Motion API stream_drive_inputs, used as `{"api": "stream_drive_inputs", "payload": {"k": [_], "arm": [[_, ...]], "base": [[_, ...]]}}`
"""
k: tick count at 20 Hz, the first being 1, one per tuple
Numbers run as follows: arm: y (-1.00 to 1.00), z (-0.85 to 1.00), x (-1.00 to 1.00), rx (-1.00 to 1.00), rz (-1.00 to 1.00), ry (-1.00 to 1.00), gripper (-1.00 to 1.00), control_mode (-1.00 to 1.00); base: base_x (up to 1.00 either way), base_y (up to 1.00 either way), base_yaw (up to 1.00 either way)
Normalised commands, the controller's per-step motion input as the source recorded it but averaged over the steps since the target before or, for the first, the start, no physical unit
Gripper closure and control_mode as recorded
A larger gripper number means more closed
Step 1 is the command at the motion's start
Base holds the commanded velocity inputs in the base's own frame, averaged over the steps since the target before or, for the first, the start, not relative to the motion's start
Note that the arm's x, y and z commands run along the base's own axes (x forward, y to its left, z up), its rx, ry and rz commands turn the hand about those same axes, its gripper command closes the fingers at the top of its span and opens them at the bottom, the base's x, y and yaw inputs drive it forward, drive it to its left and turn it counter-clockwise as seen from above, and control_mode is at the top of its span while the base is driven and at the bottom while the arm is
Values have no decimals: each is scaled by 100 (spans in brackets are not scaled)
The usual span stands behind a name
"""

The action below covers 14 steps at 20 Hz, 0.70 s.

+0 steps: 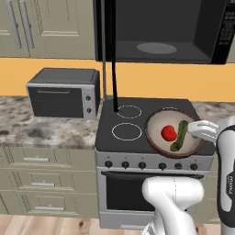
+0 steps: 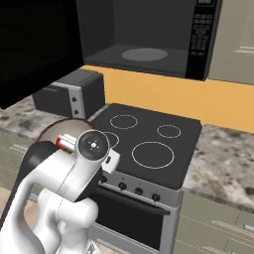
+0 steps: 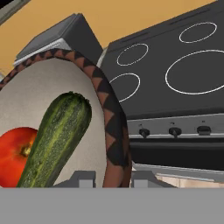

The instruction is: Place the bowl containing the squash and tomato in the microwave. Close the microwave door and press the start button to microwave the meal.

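Hand view has the tool [image 3: 105, 178] clamped on the bowl [image 3: 114, 127] rim — keep it level lifting toward the microwave [image 1: 160, 32] so the squash [image 3: 57, 138] and tomato [image 3: 15, 153] stay put.

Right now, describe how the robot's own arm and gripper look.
The arm is glossy white with rounded, tubular links and dark grey to black joint sections. A round dark grey cap with a small white centre mark covers one joint. The gripper is white and blocky; its fingers are small and grey. No cables show.
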Motion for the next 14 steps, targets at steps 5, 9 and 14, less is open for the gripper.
{"api": "stream_drive_inputs", "payload": {"k": [5, 9, 14], "arm": [[0, 0, 0, 0, 0, 0, 100, 100], [0, 0, 0, 0, 0, 0, 100, 100], [0, 0, 0, 0, 0, 0, 100, 100]], "base": [[43, -15, 26], [46, -19, 25], [35, -21, 24]]}}
